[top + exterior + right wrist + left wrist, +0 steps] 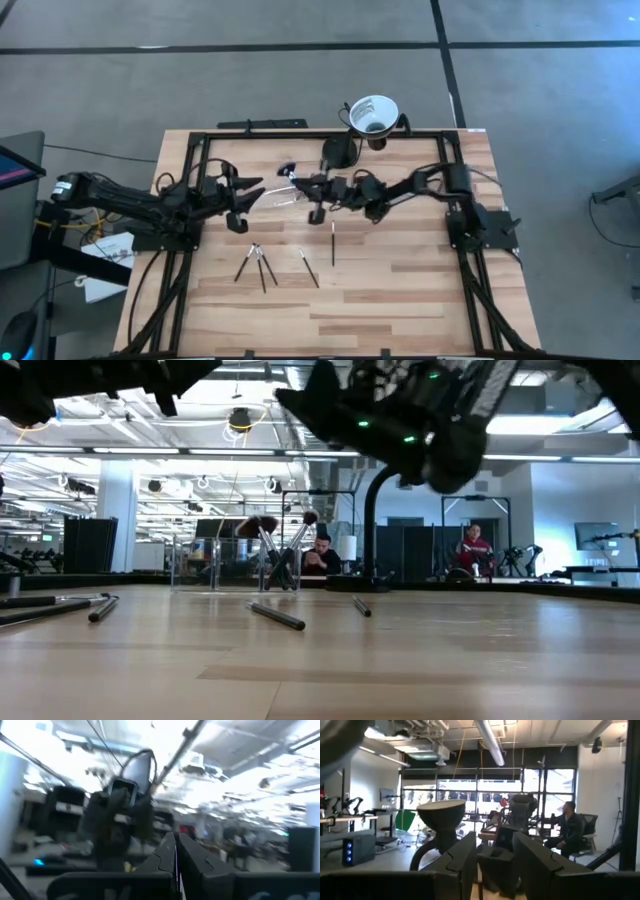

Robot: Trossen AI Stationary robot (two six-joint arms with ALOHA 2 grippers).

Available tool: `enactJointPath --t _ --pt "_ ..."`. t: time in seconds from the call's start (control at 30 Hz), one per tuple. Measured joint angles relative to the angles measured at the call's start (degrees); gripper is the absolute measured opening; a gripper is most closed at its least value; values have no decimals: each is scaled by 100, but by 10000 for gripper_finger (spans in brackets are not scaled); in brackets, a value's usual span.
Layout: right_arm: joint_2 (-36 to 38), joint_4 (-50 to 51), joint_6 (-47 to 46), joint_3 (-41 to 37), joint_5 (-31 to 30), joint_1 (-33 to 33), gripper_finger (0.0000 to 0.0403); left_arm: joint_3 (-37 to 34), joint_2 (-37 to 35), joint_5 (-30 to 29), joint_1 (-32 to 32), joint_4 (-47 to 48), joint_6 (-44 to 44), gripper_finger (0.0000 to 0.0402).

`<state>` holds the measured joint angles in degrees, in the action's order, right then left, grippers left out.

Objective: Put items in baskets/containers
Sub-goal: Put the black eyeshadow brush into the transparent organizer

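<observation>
— Where are your claws?

— My right claw [312,186] hangs over the middle of the desk [400,290], toward its far side. Its fingers [175,851] are pressed fully together, and a thin stem seems to run up from between them. It could be a brush, though I cannot say for sure.

— And the left one?

— My left claw [243,192] is on my left side of the desk, pointed toward the right one, the two near each other but apart. Its fingers [462,857] stand spread, with nothing between them.

— Where is the clear holder?

— The clear holder [215,563] stands toward the far side of the desk, between my two claws. From table height I see brush heads [262,525] poking up just beside it; whether they stand inside it I cannot tell.

— And the other brushes?

— Loose brushes [257,264] lie flat on the near half of the desk. A few cross one another, another [309,268] lies beside them, and one brush [333,243] lies alone below my right claw.

— Anything else?

— A white funnel cup [373,113] on a black stand sits at the far edge.
</observation>
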<state>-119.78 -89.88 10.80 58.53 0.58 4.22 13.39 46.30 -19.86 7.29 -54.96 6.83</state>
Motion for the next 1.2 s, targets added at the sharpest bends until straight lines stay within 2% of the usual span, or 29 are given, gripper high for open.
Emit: enactJointPath --t 0.33,0.47,0.6,0.73,0.93,1.2 --pt "-1615 127 -29 1958 56 268 0 0 20 22 19 13 22 127" --pt "-2187 114 0 2660 -224 282 0 0 21 22 19 10 22 127" --pt "-2601 241 417 3210 -425 350 0 0 20 22 19 9 22 127" --pt "-2795 631 467 3424 -817 319 0 0 21 22 19 9 22 127" --pt "-2715 1368 469 3443 -1301 258 1 0 22 22 19 9 22 127" --pt "-2766 1779 469 3439 -1445 230 1 0 22 22 19 9 20 127"
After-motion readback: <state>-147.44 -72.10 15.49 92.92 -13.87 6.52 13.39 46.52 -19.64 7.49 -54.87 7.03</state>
